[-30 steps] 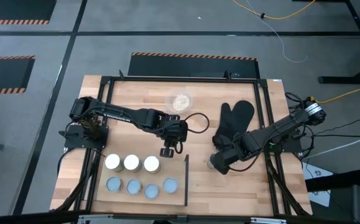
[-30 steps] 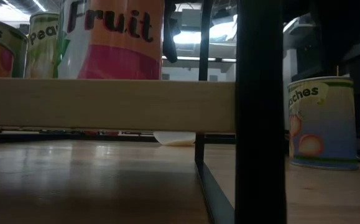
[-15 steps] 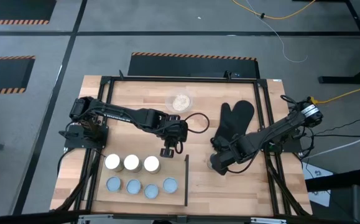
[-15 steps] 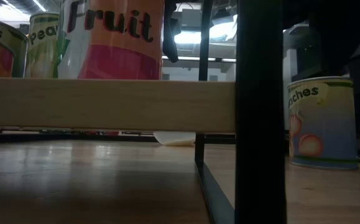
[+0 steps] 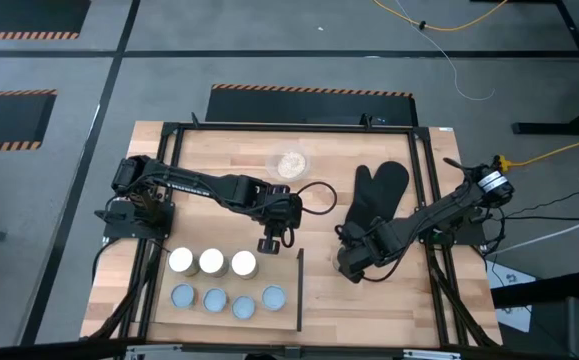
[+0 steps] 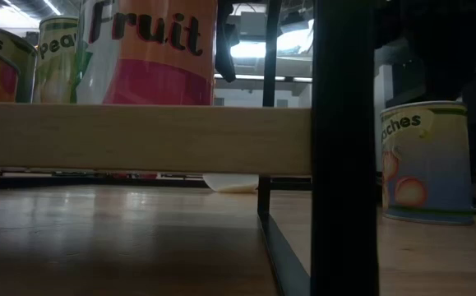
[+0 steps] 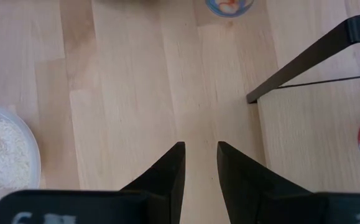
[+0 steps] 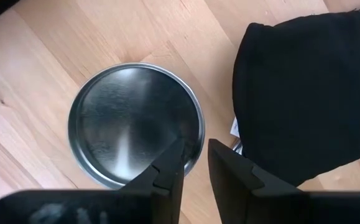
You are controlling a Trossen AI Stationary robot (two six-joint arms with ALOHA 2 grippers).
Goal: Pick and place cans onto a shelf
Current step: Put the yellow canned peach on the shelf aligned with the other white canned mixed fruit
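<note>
Cans read "Fruit" and "…ches".
Right gripper, fingers narrowly parted and empty, hovers over the silver-topped can beside the black mitt.

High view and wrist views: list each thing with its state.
Seven cans: upright on shelf.
Eighth can: upright on table, beside oven mitt.
Right gripper: over eighth can, slightly open, empty.
Left gripper: slightly open, empty.
Bowl: holds grains.

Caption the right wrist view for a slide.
Right gripper hovers with narrowly parted fingers over the round silvery can on light wood, beside the black oven mitt.
</note>
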